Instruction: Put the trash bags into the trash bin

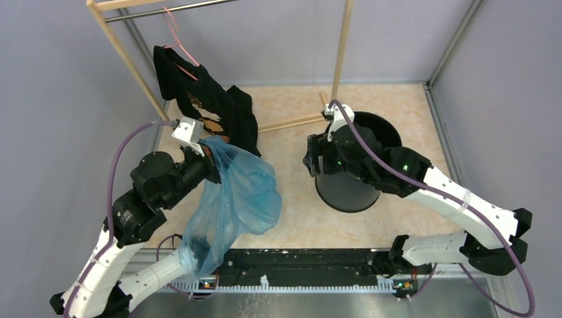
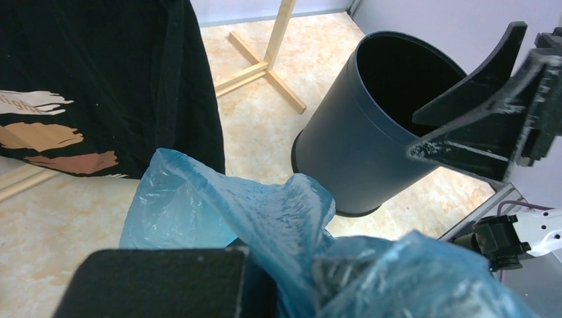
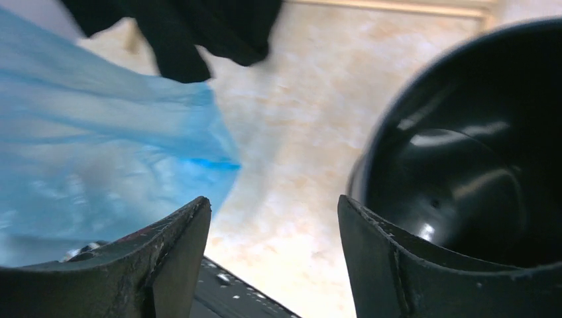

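The left gripper (image 1: 211,158) is up over the table (image 1: 291,112), just in front of the hanging shirt (image 1: 199,99). In its wrist view the fingers (image 2: 152,281) are shut, and the blue bag (image 2: 252,212) is bunched over one of them. It is pinched there rather than draped. From above, the bag (image 1: 238,199) hangs from that gripper down across the left arm toward the near edge, clear of the bin (image 1: 344,192).

The right gripper (image 1: 311,162) hovers at the bin's left side, level with the rim, jaws spread and holding nothing. Its wrist view shows the bag (image 3: 86,152) past the left finger and the bin's dark mouth (image 3: 464,165) past the right, with bare table between them. The right arm lies across part of the bin's opening.

Behind the bag, the shirt (image 2: 99,79) hangs on a pink hanger (image 1: 175,36) from a wooden rack (image 1: 341,46), whose foot (image 2: 265,66) lies between shirt and bin (image 2: 358,152).
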